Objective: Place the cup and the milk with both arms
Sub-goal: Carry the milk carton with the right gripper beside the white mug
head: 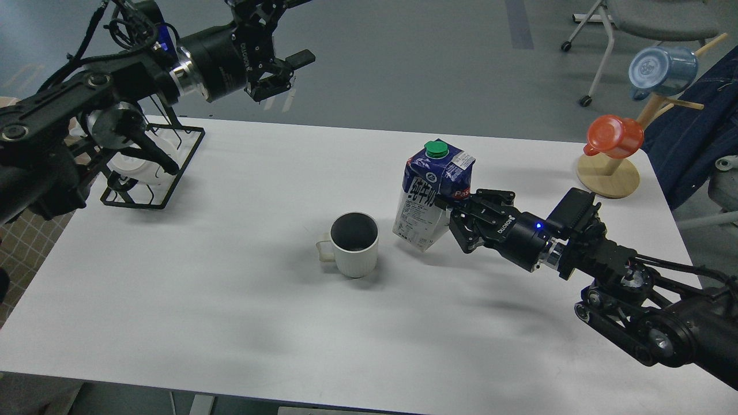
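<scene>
Head view: right end effector [452, 216] pinching tilted milk [433, 193]; lower it upright onto surface [230, 323], cup [354, 244] just left of it. Left end effector [275, 72] spread, empty.

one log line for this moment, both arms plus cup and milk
right tool: shut on milk carton, tilted | left tool: open, raised, holding nothing | cup: upright on table

A white desk [242, 323] fills most of the frame. Near its centre stands the cup [354, 244], handle toward the left. Just right of it is the milk [431, 195], tilted; whether its base touches the desk cannot be told. At the upper left sits a black wire rack [173, 167]; at the upper right edge rests a round wooden stand base [608, 177].
</scene>
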`<control>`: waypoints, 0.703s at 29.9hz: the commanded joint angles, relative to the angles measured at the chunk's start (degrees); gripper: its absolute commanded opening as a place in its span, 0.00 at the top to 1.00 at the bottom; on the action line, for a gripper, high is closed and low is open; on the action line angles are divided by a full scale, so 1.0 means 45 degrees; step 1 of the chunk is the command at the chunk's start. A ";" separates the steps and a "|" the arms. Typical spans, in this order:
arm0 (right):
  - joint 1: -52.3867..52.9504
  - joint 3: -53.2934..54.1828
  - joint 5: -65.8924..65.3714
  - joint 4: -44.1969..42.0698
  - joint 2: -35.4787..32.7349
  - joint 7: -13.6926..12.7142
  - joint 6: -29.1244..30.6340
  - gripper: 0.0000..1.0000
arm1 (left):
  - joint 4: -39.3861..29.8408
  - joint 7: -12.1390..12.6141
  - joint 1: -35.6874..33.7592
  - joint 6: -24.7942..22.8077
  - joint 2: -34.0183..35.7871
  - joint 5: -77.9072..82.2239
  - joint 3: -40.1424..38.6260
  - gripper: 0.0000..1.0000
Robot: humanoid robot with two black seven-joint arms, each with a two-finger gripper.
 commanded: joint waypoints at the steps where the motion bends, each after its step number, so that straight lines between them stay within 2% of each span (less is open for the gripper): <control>1: 0.0000 -0.0008 -0.0002 -0.0065 0.0170 0.0018 -0.0008 1.00 | -0.0012 0.0000 0.0021 0.0000 -0.0001 0.0002 0.0001 0.04; 21: 0.0546 -0.0652 -0.0002 -0.1080 0.0755 0.0232 -0.0028 0.99 | -0.0012 0.0000 0.0079 0.0000 0.0116 -0.0017 0.0001 0.04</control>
